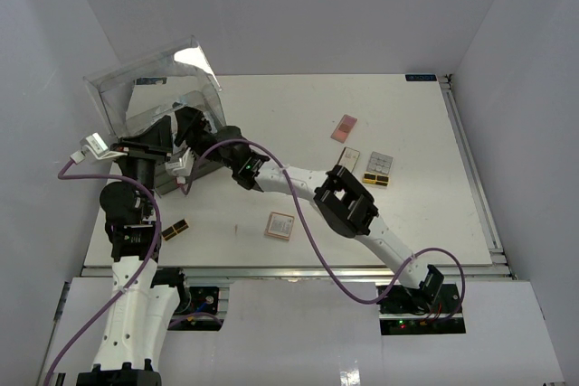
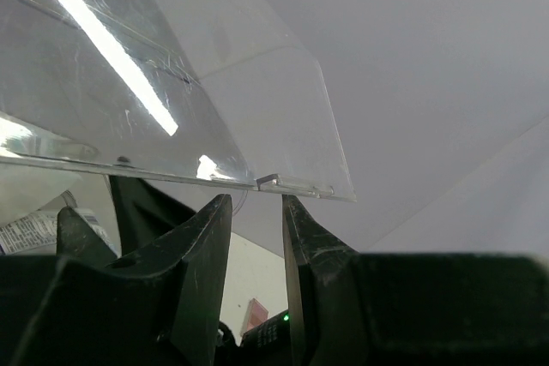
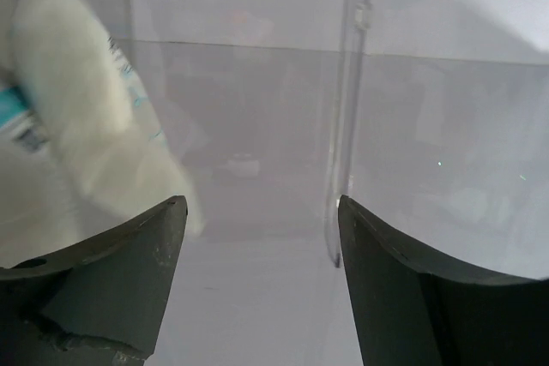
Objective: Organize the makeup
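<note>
Right arm in the box, left arm on the lid; most makeup not yet in.
Near edge: black-gold strip (image 1: 175, 230) at left, pink square palette (image 1: 280, 225) centre. Further, right of centre: three palettes (image 1: 380, 163) bunched, pink palette (image 1: 344, 127) beyond. All loose on the table (image 1: 425, 223), likely awaiting pickup. Far-left corner: box (image 3: 429, 126), lid (image 2: 129, 57) tilted up. Left gripper (image 2: 256, 199) tips at lid rim, narrow gap; pinching or propping, can't tell, but its job looks like keeping the lid open. Right gripper (image 3: 259, 207) spread wide inside, nothing between; sachet (image 3: 77, 100) beside one finger, blurred. White table, plain white walls (image 1: 317, 6) on three sides.
</note>
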Robot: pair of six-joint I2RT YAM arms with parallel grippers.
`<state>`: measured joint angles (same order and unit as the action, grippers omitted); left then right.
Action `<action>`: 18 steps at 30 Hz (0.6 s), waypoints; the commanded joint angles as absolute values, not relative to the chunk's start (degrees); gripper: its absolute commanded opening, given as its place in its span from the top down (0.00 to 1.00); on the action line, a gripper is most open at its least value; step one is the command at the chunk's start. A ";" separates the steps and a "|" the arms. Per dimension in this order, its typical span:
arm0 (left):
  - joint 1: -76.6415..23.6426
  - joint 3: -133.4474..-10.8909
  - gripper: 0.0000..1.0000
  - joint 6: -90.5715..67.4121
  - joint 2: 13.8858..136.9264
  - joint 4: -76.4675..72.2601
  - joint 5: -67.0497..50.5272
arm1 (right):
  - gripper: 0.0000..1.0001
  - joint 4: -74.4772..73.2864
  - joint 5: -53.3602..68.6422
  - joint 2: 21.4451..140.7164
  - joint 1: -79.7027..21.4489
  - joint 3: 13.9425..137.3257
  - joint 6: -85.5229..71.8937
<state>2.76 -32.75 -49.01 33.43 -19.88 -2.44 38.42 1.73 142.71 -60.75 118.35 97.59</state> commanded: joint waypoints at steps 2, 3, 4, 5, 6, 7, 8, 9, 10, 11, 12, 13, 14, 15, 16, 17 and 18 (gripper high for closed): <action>2.81 -33.93 0.59 -49.22 32.87 -22.24 -3.43 | 0.22 42.21 3.53 134.32 -60.74 109.15 96.62; 2.81 -33.93 0.59 -49.31 32.92 -22.21 -3.47 | 0.22 42.52 3.69 132.34 -60.93 106.05 96.25; 2.81 -33.93 0.59 -49.47 33.00 -22.17 -3.55 | 0.22 42.80 3.85 129.71 -61.13 103.21 95.81; 2.81 -33.93 0.59 -49.59 33.02 -22.12 -3.63 | 0.22 43.02 4.20 127.59 -61.40 100.76 95.32; 2.81 -33.93 0.59 -49.66 32.96 -22.06 -3.69 | 0.22 43.15 4.82 126.24 -61.78 98.92 94.76; 2.81 -33.93 0.59 -49.78 33.02 -22.00 -3.69 | 0.22 43.03 5.62 123.42 -62.27 95.12 94.38; 2.81 -33.93 0.59 -49.88 33.05 -21.92 -3.72 | 0.21 42.78 6.12 120.54 -62.89 91.25 94.04; 2.81 -33.93 0.59 -49.97 33.05 -21.83 -3.76 | 0.21 42.42 6.40 117.61 -63.61 87.33 93.73; 2.81 -33.97 0.59 -50.01 33.05 -21.67 -3.74 | 0.21 41.70 6.38 114.65 -64.43 84.66 93.61; 2.81 -34.01 0.59 -50.02 33.05 -21.40 -3.69 | 0.21 40.80 6.08 112.05 -65.24 82.23 93.63; 2.81 -34.01 0.59 -50.07 33.05 -20.98 -3.69 | 0.20 40.00 5.56 110.25 -65.90 78.75 93.73; 2.81 -33.98 0.59 -50.10 32.99 -20.66 -3.66 | 0.20 38.86 4.49 108.23 -66.75 76.19 93.99; 2.81 -33.93 0.59 -50.11 32.85 -20.42 -3.61 | 0.19 37.17 2.71 105.99 -67.73 74.58 94.45; 2.81 -33.93 0.59 -50.18 32.71 -19.99 -3.69 | 0.19 34.44 0.55 103.82 -68.24 72.28 94.88; 2.74 -33.85 0.59 -50.26 32.70 -19.58 -3.69 | 0.19 32.32 -1.15 102.50 -69.34 71.25 94.70; 2.73 -33.66 0.59 -50.50 32.52 -18.70 -3.69 | 0.20 28.67 -2.93 101.09 -70.10 70.61 94.07; 2.72 -33.49 0.59 -50.71 32.31 -17.94 -3.69 | 0.21 24.65 -4.67 99.74 -70.74 70.16 93.42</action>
